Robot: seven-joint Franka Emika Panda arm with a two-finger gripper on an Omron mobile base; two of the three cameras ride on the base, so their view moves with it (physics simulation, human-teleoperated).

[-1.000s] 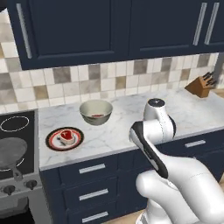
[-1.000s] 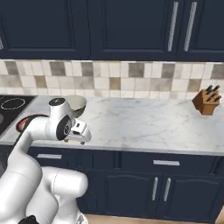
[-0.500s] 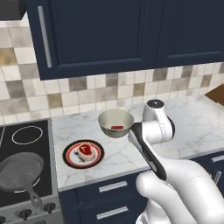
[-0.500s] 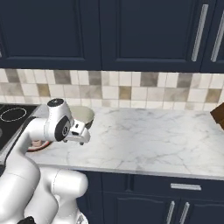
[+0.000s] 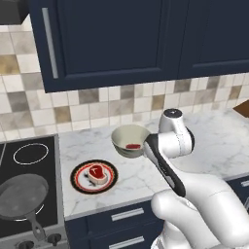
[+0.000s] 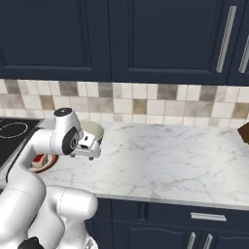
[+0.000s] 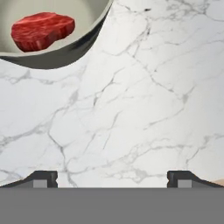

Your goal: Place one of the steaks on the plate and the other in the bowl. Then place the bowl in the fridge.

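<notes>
Steaks are both placed: one lies on the plate point(image 5: 94, 176) near the stove, the other steak point(image 7: 42, 29) sits in the bowl point(image 5: 130, 141) on the marble counter point(image 6: 185, 160). The gripper point(image 7: 112, 179) hangs over bare counter just beside the bowl, fingers spread wide and holding nothing. A pinch on the bowl's thin sloping rim could slip or tip it, spilling the meat on the way to the fridge.
</notes>
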